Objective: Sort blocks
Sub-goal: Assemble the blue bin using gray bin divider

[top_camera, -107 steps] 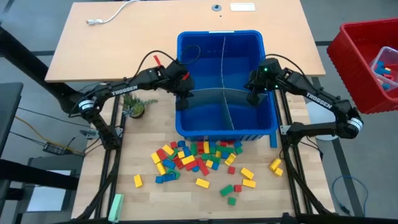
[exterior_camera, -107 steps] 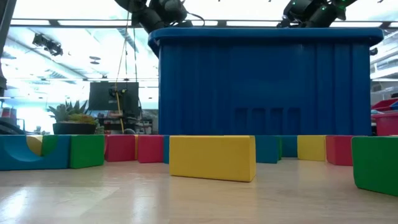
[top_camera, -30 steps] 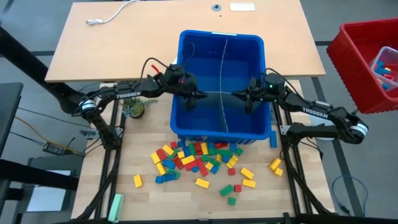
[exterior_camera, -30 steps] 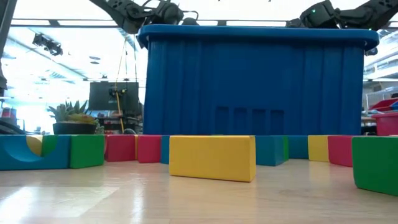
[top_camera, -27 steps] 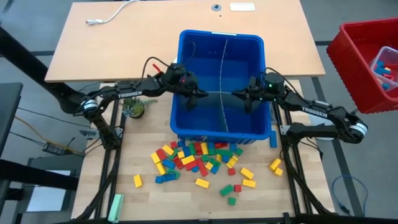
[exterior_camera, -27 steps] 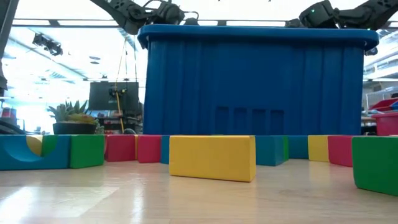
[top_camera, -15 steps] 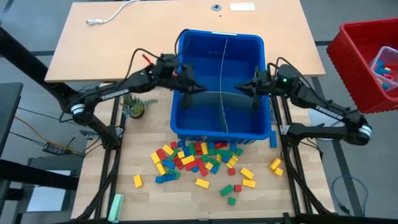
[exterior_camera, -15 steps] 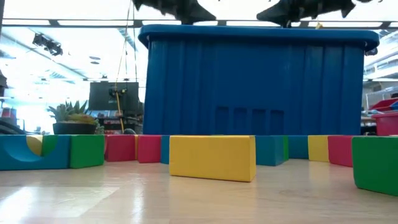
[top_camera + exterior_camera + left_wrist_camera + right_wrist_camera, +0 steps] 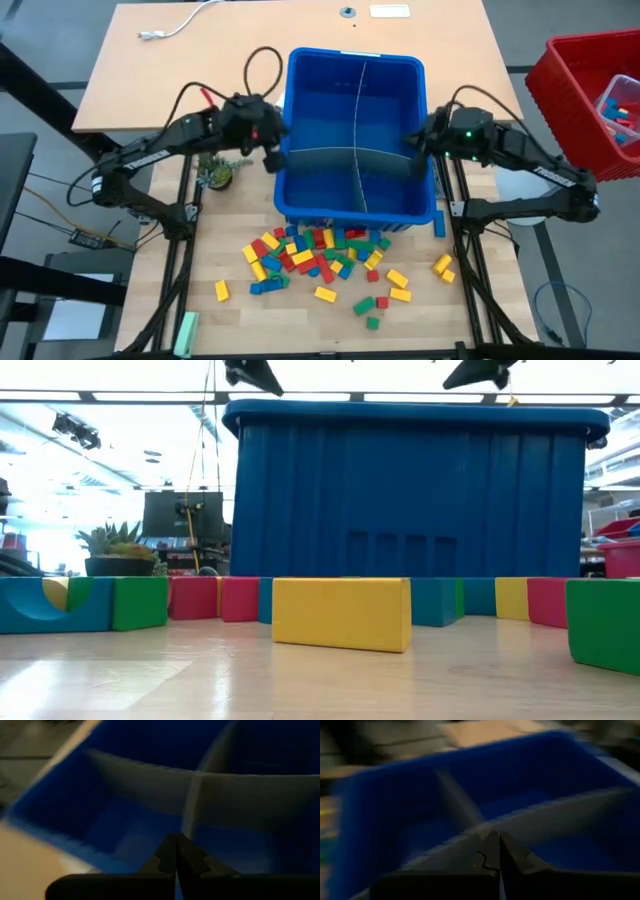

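now that both arms have withdrawn from inside the blue bin (image 9: 355, 215) to its sides, left gripper (image 9: 272, 158) and right gripper (image 9: 415, 141) show fingers pressed together, empty; the blocks (image 9: 325, 255) lie unsorted on the bench (image 9: 230, 240).

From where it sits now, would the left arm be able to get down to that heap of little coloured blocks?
Probably yes. The left pincer hangs shut at the blue bin's left wall, and the blocks lie in the open in front of the bin, with nothing covering them; it only has to swing round the bin's corner.
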`<state>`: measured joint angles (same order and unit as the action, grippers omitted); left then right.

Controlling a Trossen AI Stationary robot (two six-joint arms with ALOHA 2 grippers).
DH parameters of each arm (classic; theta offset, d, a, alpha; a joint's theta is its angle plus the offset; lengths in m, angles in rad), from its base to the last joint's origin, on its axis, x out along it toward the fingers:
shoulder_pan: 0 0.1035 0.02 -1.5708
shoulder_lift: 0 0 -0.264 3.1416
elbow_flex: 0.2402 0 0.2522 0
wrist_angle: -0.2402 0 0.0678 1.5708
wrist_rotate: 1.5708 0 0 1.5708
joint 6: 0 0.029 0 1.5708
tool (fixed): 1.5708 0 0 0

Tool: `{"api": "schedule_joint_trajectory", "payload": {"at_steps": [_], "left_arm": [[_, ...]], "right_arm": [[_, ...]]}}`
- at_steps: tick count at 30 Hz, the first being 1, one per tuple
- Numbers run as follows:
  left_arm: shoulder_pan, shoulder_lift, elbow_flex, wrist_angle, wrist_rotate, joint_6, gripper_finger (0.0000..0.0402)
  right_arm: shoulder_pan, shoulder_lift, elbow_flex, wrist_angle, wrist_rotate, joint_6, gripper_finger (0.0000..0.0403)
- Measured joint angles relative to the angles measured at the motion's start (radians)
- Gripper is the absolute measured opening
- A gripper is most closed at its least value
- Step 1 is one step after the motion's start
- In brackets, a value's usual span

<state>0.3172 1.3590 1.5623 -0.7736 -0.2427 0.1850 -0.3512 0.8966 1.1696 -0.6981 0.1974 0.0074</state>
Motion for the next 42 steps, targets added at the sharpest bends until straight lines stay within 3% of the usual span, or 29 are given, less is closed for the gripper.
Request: {"api": "schedule_joint_trajectory", "payload": {"at_steps": [3, 5, 12, 19, 27, 38, 42], "left_arm": [[0.057, 0.001, -0.001, 0.021, -0.06, -0.071, 0.002], [0.115, 0.009, -0.001, 0.011, -0.057, -0.113, 0.004], [0.29, 0.088, -0.002, 0.027, 0.174, -0.319, 0.0156], [0.364, 0.18, -0.002, 0.031, 0.206, -0.461, 0.0235], [0.373, 0.259, -0.001, 0.092, 0.158, -0.485, 0.0243], [0.389, 0.363, -0.001, 0.17, 0.128, -0.452, 0.0242], [0.41, 0.393, 0.004, 0.179, 0.139, -0.462, 0.0214]], "right_arm": [[-0.037, 0.016, 0.018, -0.006, 0.162, -0.001, 0.0002], [-0.086, 0.028, 0.028, -0.014, 0.198, -0.001, 0.001], [-0.326, 0.076, 0.027, -0.092, 0.073, 0.087, 0.0113], [-0.573, 0.167, 0.027, -0.167, -0.072, 0.096, 0.0216], [-0.69, 0.263, 0.027, -0.228, -0.263, 0.101, 0.0252], [-0.732, 0.375, 0.026, -0.221, -0.269, 0.122, 0.0232], [-0.735, 0.427, 0.028, -0.189, -0.28, 0.101, 0.0205]]}}
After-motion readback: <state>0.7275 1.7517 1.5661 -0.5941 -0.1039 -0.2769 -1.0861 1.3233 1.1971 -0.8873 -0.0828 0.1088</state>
